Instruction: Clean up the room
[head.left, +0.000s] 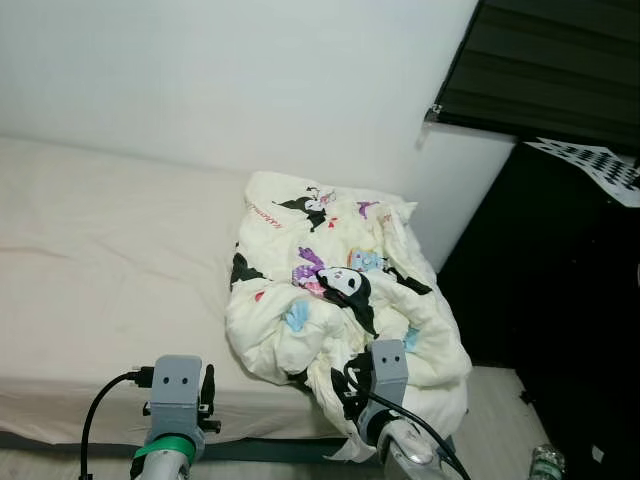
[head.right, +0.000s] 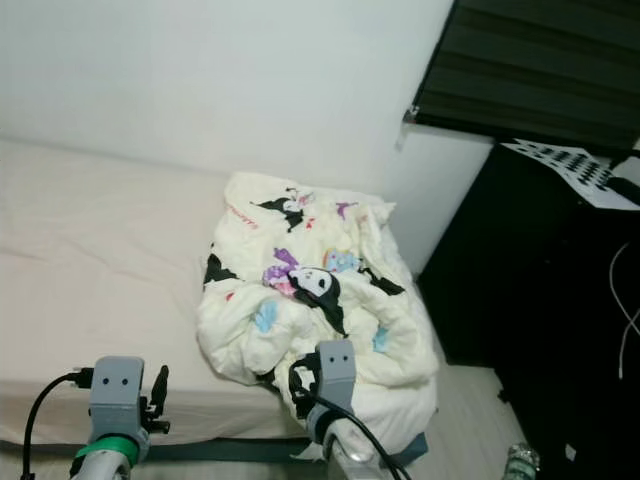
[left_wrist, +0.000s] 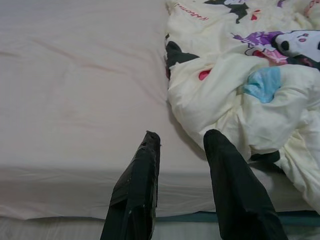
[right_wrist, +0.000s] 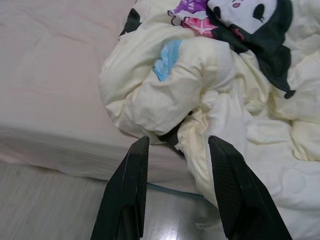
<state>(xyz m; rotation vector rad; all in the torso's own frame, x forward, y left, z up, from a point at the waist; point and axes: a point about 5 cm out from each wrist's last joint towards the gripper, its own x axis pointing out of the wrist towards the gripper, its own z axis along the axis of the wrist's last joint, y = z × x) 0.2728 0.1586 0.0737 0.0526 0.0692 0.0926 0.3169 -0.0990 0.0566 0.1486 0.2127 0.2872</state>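
Both claws stood open, empty: right claw (right_wrist: 177, 142) faced the crumpled cream cartoon-print quilt (head.left: 340, 300) directly ahead for gripping; left claw (left_wrist: 181, 140) hovered over the beige bed (head.left: 110, 260) edge

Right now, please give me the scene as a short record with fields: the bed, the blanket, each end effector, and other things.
bed: mattress with pale sheet, against the white wall
blanket: cream comforter with cartoon prints, crumpled at the bed's right end, hanging over the edge
left end effector: open, at the bed edge beside the comforter
right end effector: open, pointed at the comforter's overhanging fold
other: black cabinet on the right
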